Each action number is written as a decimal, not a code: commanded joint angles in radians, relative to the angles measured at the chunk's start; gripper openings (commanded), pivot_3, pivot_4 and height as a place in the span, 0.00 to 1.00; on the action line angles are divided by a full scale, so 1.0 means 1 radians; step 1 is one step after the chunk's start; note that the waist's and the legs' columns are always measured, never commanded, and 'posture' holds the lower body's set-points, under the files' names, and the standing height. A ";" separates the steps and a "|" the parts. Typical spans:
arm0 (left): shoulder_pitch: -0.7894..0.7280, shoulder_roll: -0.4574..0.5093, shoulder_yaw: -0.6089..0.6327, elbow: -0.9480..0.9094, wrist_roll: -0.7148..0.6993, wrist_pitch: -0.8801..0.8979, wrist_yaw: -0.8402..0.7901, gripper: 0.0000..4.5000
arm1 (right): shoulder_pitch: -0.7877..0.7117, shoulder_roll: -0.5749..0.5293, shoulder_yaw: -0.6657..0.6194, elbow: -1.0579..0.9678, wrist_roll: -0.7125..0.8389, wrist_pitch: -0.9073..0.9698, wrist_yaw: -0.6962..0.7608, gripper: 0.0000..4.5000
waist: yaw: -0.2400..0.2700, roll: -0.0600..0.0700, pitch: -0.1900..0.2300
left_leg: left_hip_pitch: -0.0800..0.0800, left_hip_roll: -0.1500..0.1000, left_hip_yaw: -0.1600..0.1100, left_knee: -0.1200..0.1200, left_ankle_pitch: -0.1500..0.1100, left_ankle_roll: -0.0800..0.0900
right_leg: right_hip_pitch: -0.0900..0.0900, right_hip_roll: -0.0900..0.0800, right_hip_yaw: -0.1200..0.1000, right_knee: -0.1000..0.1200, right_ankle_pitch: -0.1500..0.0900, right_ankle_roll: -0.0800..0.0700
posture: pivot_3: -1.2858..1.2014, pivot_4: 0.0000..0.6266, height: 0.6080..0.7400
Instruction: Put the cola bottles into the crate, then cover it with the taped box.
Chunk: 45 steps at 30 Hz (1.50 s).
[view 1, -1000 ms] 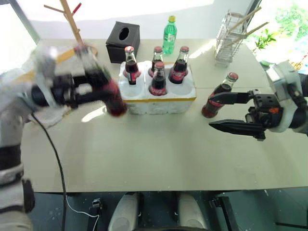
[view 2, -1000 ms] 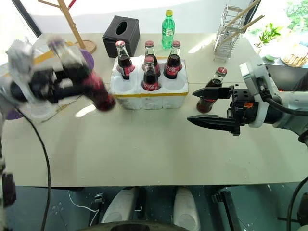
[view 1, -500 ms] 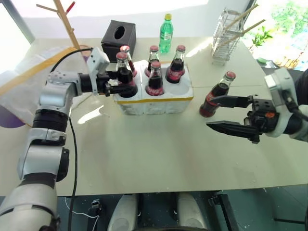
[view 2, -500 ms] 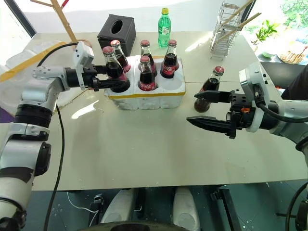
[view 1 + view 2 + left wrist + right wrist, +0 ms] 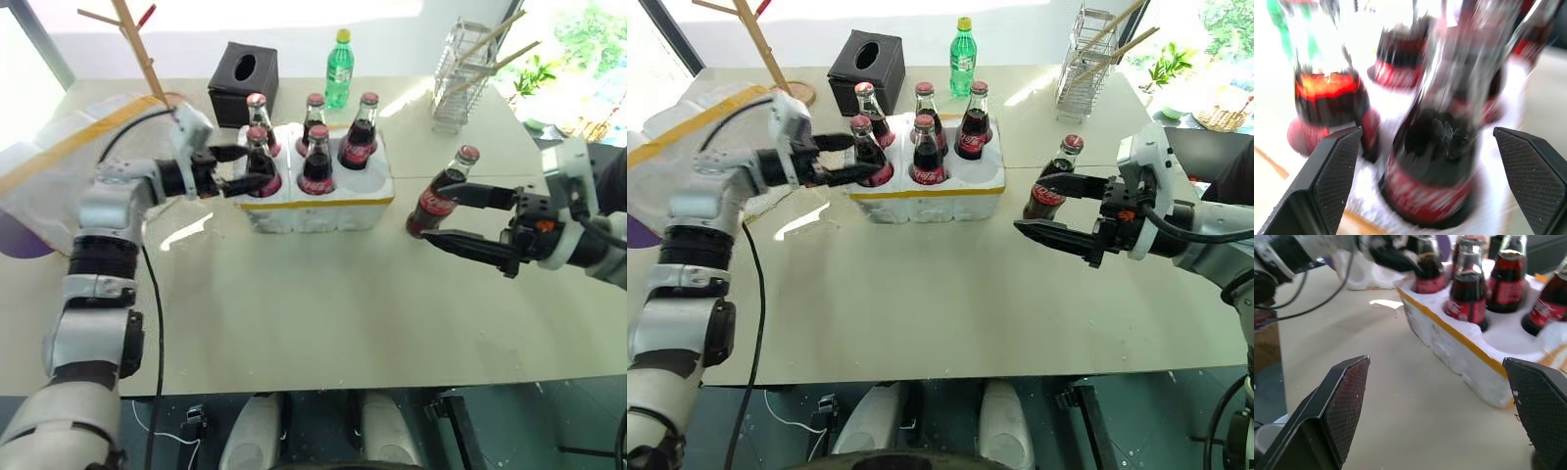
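Several cola bottles stand in the holes of the crate (image 5: 323,211), a low white foam block with a yellow band. My left gripper (image 5: 257,166) is open, its fingers either side of the front-left bottle (image 5: 1435,186), which sits in its hole. The front-right hole (image 5: 370,182) is empty. One loose cola bottle (image 5: 441,194) stands on the table to the right of the crate. My right gripper (image 5: 438,212) is open beside it, pointing toward the crate (image 5: 1459,357) with nothing between its fingers. The taped box (image 5: 54,162) lies at the far left.
Behind the crate are a black tissue box (image 5: 243,73) and a green plastic bottle (image 5: 339,69). A wire rack (image 5: 468,78) stands at the back right, a wooden stand (image 5: 137,49) at the back left. The bare table (image 5: 323,313) stretches to the front edge.
My left gripper lowered its cola bottle into the crate's front-left hole and opened. My right gripper swung in closer to the loose bottle.
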 commanded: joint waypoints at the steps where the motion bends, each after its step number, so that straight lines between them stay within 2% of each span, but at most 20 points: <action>1: -0.006 0.090 0.123 -0.231 -0.206 0.210 -0.039 1.00 | 0.033 0.011 -0.076 0.018 0.000 -0.003 -0.021 1.00 | 0.000 0.001 -0.001 | 0.000 0.000 0.000 0.000 0.000 -0.001 | 0.000 0.000 0.000 0.000 0.000 0.000 | 0.52 0.24 1.00; 5: 0.099 0.172 0.167 -0.472 -0.394 0.372 -0.092 1.00 | 0.062 0.050 -0.066 0.044 -0.072 -0.044 -0.079 1.00 | 0.002 0.002 -0.001 | 0.005 -0.001 0.000 -0.001 0.000 0.000 | 0.005 -0.001 0.001 -0.002 0.000 0.000 | 0.52 0.24 1.00; 10: 0.271 0.169 0.090 -0.664 -0.355 0.311 -0.054 1.00 | 0.017 0.155 -0.003 0.107 -0.156 -0.081 -0.198 1.00 | 0.003 0.002 -0.001 | 0.012 -0.001 0.000 -0.001 0.000 0.001 | 0.011 0.000 0.001 -0.004 0.000 0.000 | 0.52 0.24 1.00; 14: 0.336 0.115 0.047 -0.707 -0.319 0.259 0.014 1.00 | -0.020 0.253 0.052 0.219 -0.269 -0.157 -0.281 1.00 | 0.002 0.002 -0.001 | 0.013 -0.001 0.000 -0.002 0.000 0.000 | 0.011 0.000 0.002 -0.003 0.000 -0.001 | 0.52 0.24 1.00; 19: 0.346 0.086 0.039 -0.728 -0.330 0.248 0.067 1.00 | -0.078 0.318 0.075 0.324 -0.331 -0.206 -0.316 1.00 | 0.000 0.003 -0.001 | 0.012 -0.001 0.001 -0.002 0.000 -0.001 | 0.010 0.000 0.002 -0.004 0.000 -0.001 | 0.52 0.24 1.00; 27: 0.352 0.080 0.028 -0.748 -0.343 0.247 0.101 1.00 | -0.179 0.398 0.128 0.443 -0.388 -0.258 -0.298 1.00 | -0.001 0.003 -0.001 | 0.013 0.000 0.001 -0.003 0.000 -0.001 | 0.010 0.001 0.002 -0.004 0.000 -0.001 | 0.52 0.24 1.00; 31: 0.339 0.081 0.020 -0.744 -0.344 0.248 0.111 1.00 | -0.254 0.439 0.153 0.567 -0.427 -0.306 -0.289 1.00 | -0.003 0.003 -0.001 | 0.013 0.000 0.001 -0.003 0.000 -0.001 | 0.010 0.001 0.002 -0.004 0.000 -0.001 | 0.52 0.24 1.00; 34: 0.336 0.086 0.013 -0.742 -0.333 0.239 0.115 1.00 | -0.288 0.451 0.141 0.618 -0.438 -0.347 -0.274 0.82 | -0.001 0.003 -0.001 | 0.013 0.000 0.001 -0.003 0.000 -0.001 | 0.010 0.001 0.002 -0.004 0.000 -0.001 | 0.52 0.24 1.00; 35: 0.334 0.087 0.013 -0.742 -0.335 0.240 0.119 1.00 | -0.292 0.447 0.138 0.609 -0.432 -0.348 -0.260 0.70 | -0.001 0.003 -0.001 | 0.013 0.000 0.001 -0.003 0.000 -0.001 | 0.010 0.001 0.002 -0.004 0.000 -0.001 | 0.52 0.24 1.00; 36: 0.333 0.088 0.017 -0.743 -0.340 0.243 0.124 1.00 | -0.295 0.437 0.136 0.583 -0.424 -0.346 -0.242 0.64 | -0.002 0.003 -0.001 | 0.013 -0.001 0.001 -0.003 0.001 -0.001 | 0.010 0.001 0.002 -0.004 0.000 -0.001 | 0.52 0.24 1.00; 42: 0.348 0.103 0.051 -0.746 -0.354 0.249 0.157 1.00 | -0.424 0.406 0.087 0.433 -0.316 -0.268 -0.219 0.64 | -0.015 0.006 0.001 | 0.012 0.000 0.001 -0.004 0.003 -0.006 | 0.008 0.001 0.003 -0.004 0.000 -0.001 | 0.52 0.24 1.00; 45: 0.353 0.106 0.062 -0.736 -0.352 0.244 0.173 1.00 | -0.507 0.419 0.124 0.389 -0.280 -0.207 -0.205 0.64 | -0.027 0.006 0.001 | 0.011 0.000 0.001 -0.006 0.003 -0.006 | 0.006 0.001 0.003 -0.004 0.000 -0.001 | 0.52 0.24 1.00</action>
